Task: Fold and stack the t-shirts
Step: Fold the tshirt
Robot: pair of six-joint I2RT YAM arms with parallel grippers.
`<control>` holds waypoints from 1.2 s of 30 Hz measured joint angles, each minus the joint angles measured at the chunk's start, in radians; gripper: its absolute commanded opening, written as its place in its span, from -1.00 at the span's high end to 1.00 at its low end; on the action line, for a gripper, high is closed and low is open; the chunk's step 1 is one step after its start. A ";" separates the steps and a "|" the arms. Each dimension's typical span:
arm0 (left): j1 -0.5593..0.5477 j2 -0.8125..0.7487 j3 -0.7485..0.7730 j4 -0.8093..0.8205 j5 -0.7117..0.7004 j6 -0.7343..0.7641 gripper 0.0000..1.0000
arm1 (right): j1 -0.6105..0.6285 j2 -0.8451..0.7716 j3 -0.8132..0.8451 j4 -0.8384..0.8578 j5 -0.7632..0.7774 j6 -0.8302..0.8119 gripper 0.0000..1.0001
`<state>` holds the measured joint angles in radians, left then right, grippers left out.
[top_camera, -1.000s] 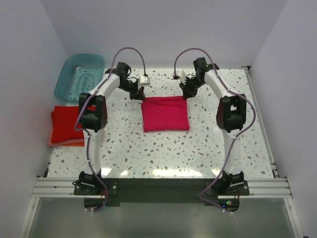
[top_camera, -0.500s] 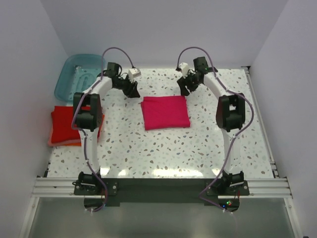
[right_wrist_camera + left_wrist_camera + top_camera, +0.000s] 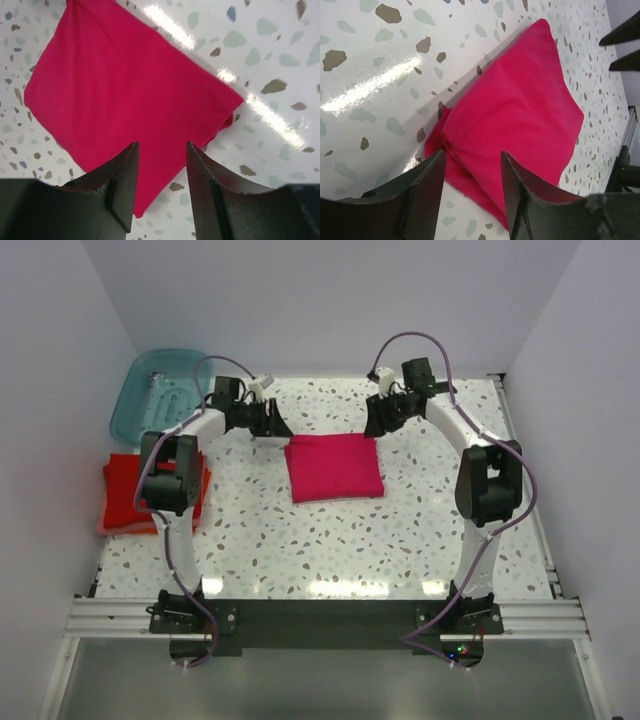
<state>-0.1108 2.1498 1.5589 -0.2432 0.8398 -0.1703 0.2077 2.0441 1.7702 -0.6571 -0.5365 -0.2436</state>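
The magenta-pink t-shirt [image 3: 334, 468] lies folded in a rectangle in the middle of the speckled table [image 3: 330, 550]. It also shows in the left wrist view [image 3: 515, 110] and the right wrist view [image 3: 125, 95]. My left gripper [image 3: 281, 427] is open and empty, just off the shirt's far left corner. My right gripper [image 3: 373, 426] is open and empty, just above its far right corner. A stack of folded red and orange t-shirts [image 3: 130, 495] lies at the table's left edge.
A translucent teal tub [image 3: 160, 390] stands at the far left corner, behind the red stack. White walls close in on both sides and at the back. A metal rail [image 3: 320, 615] runs along the near edge.
Both grippers have lifted off the pink shirt's far corners and opened. The shirt stays folded flat. The left arm has swung left, the right arm right.
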 measured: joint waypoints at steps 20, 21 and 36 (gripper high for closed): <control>-0.027 0.198 0.142 0.055 -0.100 -0.159 0.94 | 0.029 0.130 -0.124 0.012 -0.089 0.117 0.17; -0.023 0.197 0.146 0.058 -0.100 -0.159 0.77 | 0.029 0.129 -0.127 0.017 -0.091 0.123 0.16; -0.020 -0.214 -0.253 0.171 0.118 -0.154 0.07 | 0.077 -0.138 -0.346 0.289 -0.246 0.447 0.24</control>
<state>-0.1307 1.9362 1.3056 -0.0719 0.9581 -0.3241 0.2852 1.9060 1.4239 -0.3683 -0.7826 0.2035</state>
